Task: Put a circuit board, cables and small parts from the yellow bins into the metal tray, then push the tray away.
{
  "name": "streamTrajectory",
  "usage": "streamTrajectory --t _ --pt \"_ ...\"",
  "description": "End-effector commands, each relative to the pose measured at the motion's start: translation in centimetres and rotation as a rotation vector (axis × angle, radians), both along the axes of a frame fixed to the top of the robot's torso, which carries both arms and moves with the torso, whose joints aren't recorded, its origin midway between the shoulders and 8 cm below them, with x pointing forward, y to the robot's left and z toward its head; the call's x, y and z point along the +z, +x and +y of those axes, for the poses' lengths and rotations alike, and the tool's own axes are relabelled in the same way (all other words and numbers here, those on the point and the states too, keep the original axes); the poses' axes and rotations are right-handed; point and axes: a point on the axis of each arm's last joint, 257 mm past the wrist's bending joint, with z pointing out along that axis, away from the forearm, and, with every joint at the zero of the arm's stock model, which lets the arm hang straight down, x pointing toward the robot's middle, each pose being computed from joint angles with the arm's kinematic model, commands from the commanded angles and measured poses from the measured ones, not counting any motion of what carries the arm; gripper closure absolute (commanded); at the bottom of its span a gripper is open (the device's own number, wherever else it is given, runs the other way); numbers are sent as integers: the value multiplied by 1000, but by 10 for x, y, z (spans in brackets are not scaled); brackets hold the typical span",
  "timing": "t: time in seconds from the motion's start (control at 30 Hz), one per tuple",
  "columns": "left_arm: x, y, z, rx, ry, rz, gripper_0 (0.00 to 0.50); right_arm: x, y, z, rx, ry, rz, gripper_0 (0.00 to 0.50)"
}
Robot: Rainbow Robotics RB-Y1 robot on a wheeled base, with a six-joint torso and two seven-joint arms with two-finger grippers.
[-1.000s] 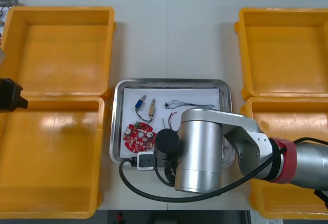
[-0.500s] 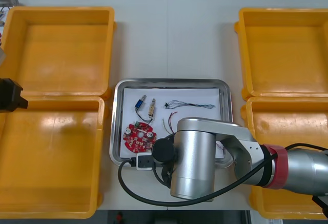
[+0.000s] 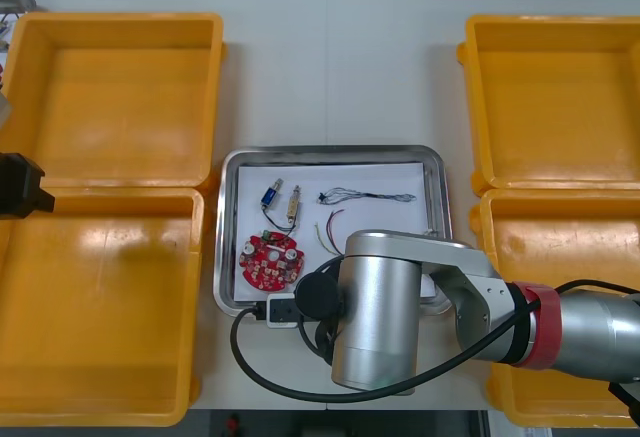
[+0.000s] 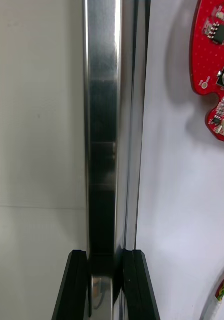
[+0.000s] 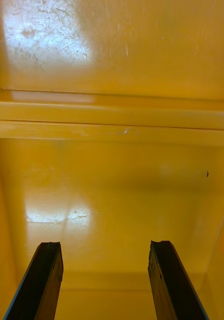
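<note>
Metal tray (image 3: 330,151) farther off, shiny-edged, in right pincer (image 4: 107,256)

The light surface (image 3: 340,67) bears the left bins (image 3: 115,97) at 9 o'clock, the right bins (image 3: 560,97) at 3 o'clock, and the tray (image 3: 330,151) between them, toward 6 o'clock.

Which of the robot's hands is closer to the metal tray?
Right. The right hand is shut on the near rim of the metal tray. The left hand hangs open over a left-side yellow bin, off the tray.
</note>
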Motion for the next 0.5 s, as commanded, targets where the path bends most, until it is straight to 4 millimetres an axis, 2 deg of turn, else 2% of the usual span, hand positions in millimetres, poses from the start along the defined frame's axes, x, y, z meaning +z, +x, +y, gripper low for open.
streamTrajectory --t 0.03,0.5 --pt "6 -3 5 -61 37 -11 0 6 -4 15 2 39 -23 500" --pt "6 -3 5 -61 37 -11 0 45 40 18 2 33 -167 500"
